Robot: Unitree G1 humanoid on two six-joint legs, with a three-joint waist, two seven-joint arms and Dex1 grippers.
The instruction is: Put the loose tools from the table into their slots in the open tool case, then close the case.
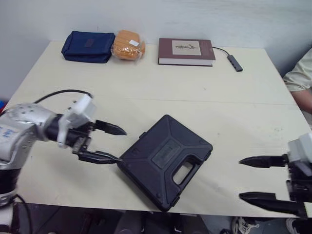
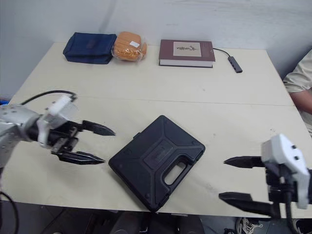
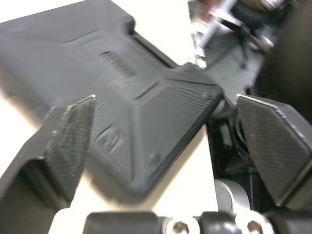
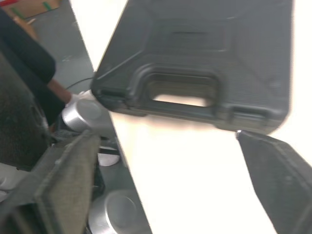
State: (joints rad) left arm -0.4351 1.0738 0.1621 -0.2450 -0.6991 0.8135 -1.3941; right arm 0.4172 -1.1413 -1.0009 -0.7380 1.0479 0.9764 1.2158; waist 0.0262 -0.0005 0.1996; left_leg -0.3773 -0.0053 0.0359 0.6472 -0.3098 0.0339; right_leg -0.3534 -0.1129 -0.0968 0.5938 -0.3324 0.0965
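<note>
left claw (image 1: 120, 145) spread, its lower finger just beside a corner of the closed tool case (image 1: 163, 161); right claw (image 1: 241, 179) spread, well apart. the case lies near the tabletop (image 1: 195, 92) front edge, so a sideways nudge could tip it off.

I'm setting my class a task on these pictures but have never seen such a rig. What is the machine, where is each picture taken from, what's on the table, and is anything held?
It is a humanoid robot with two arms, each ending in a two-fingered gripper. The two wide pictures come from cameras on its head; the two close ones from its wrists, looking along the fingers. On the table lie a shut black tool case and, at the far edge, a navy pouch, an orange wrapped bundle, a book and a cabled adapter. The left gripper and right gripper flank the case, open, holding nothing.
</note>
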